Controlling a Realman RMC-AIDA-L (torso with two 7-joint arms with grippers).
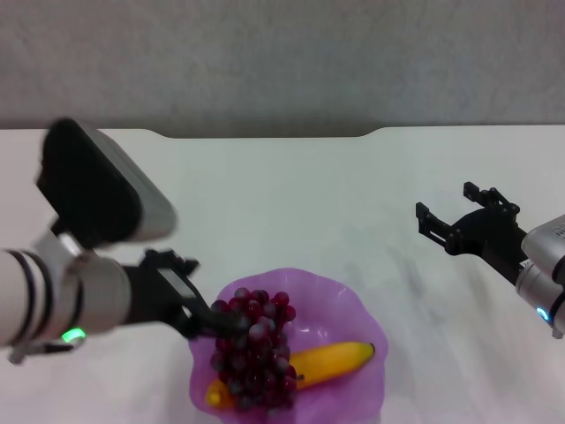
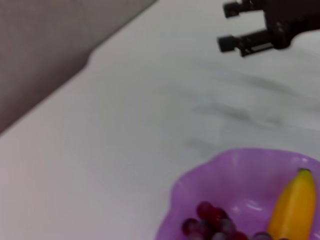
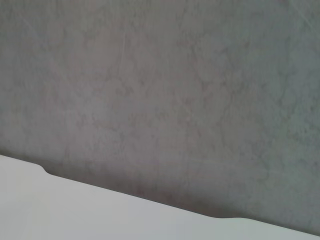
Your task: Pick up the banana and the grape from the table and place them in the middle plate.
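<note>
Banana (image 1: 328,364) and grape (image 1: 254,352) in middle plate (image 1: 353,300), near table (image 1: 291,194) edge. Left gripper (image 1: 210,320) at grapes, open, empty. Right gripper (image 1: 446,216) open, empty.

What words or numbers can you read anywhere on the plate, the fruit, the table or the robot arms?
None: no readable words, numbers or signs show in any view.
The middle plate, the banana, the grape and the table carry no print.
The left claw and right claw are plain black, with a small unreadable label at the right wrist.
</note>
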